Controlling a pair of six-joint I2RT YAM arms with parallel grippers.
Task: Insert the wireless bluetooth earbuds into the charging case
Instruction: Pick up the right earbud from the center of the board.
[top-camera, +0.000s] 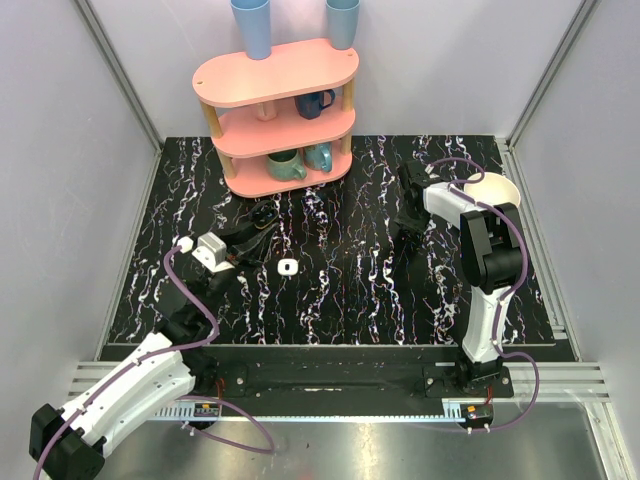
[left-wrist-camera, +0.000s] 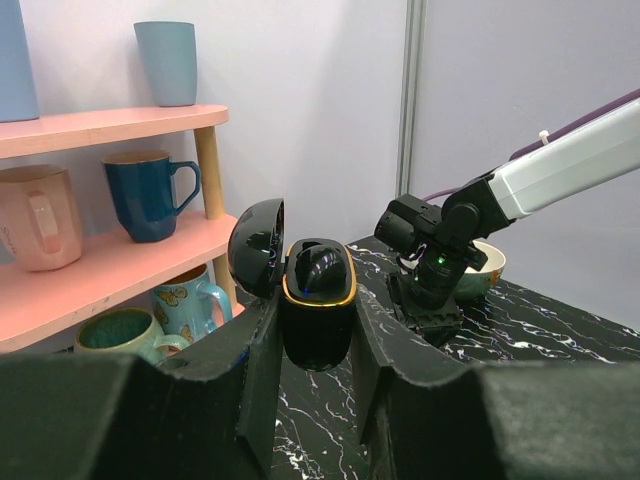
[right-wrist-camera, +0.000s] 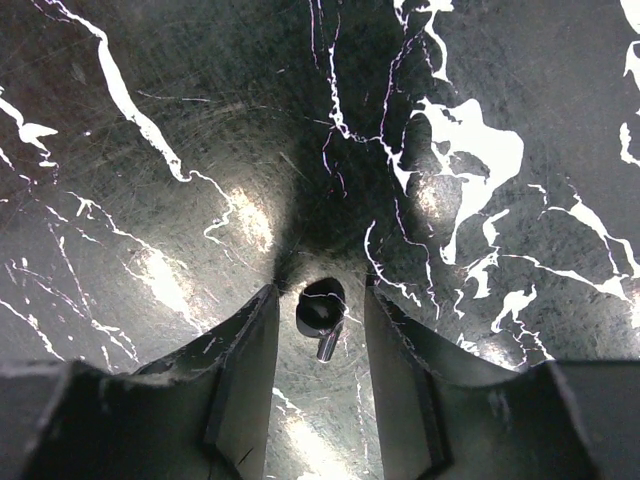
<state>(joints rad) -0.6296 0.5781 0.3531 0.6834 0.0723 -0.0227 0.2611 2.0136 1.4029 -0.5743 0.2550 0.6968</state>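
**Bench** (top-camera: 350, 300): rectangular top, black marble pattern with white veining.

Standing or lying directly on it:
- Pink three-tier oval shelf stand (top-camera: 275, 75) with pale wooden posts, at the far side, left of centre.
  - Top tier: two light blue tumblers (top-camera: 252, 28).
  - Middle tier: dark blue mug (left-wrist-camera: 145, 195), pink mug (left-wrist-camera: 35, 215).
  - Lowest tier: green mug (left-wrist-camera: 120, 335), pale blue printed mug (left-wrist-camera: 185, 300).
- Cream bowl (top-camera: 503, 190), far right.
- Small white rounded plastic piece (top-camera: 288, 267) with a dark middle, left of centre.
- Small black earbud (right-wrist-camera: 320, 310), loose on the surface.

No text, label, brand or number can be read in any view. The case (left-wrist-camera: 318, 310), centre of the left wrist frame, shows only glossy black and a gold rim. The mug (left-wrist-camera: 188, 298) at lower left bears butterfly pictures, no lettering.
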